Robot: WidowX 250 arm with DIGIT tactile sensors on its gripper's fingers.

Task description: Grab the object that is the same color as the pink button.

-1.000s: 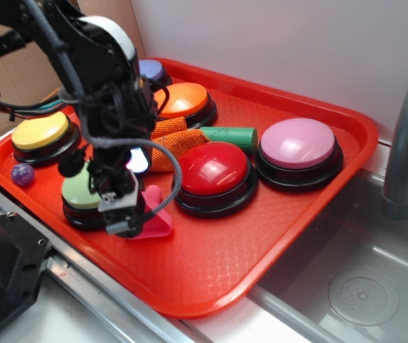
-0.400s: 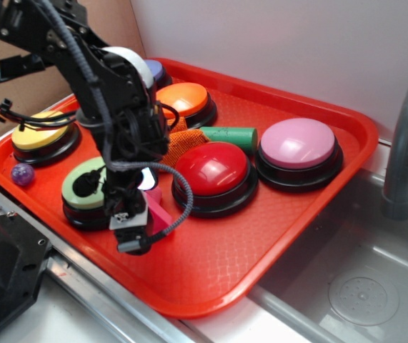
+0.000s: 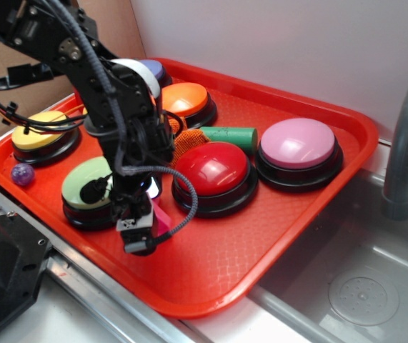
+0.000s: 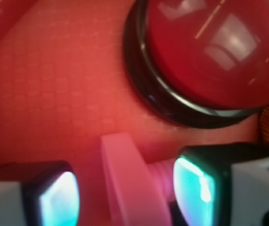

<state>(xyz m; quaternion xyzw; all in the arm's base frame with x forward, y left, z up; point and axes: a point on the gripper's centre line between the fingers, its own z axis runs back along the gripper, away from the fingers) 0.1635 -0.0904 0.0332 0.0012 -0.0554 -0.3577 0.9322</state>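
Down on the red tray (image 3: 275,236), whose plastic floor carried a fine woven-looking emboss, the gripper (image 3: 141,227) stood with its jaws spread apart around the object (image 4: 127,183). That object was a small hot-pink piece of smooth, glossy plastic: a flat flared base joined to a short tube neck. In the wrist view the base stood on edge between the two fingers, and the neck ran sideways toward the right finger (image 4: 195,183), so its long axis lay roughly across the jaw gap; whether either pad actually touched it could not be told. From the exterior view only a sliver of pink showed beside the gripper, between the green button (image 3: 86,187) and the red button (image 3: 214,170).

The pink button (image 3: 298,143) sat well apart at the tray's far right, a smooth pale dome on a black ring base. An orange knitted cloth (image 3: 187,141) lay behind the red button, beside a matte green cylinder (image 3: 231,136). No writing was legible anywhere.
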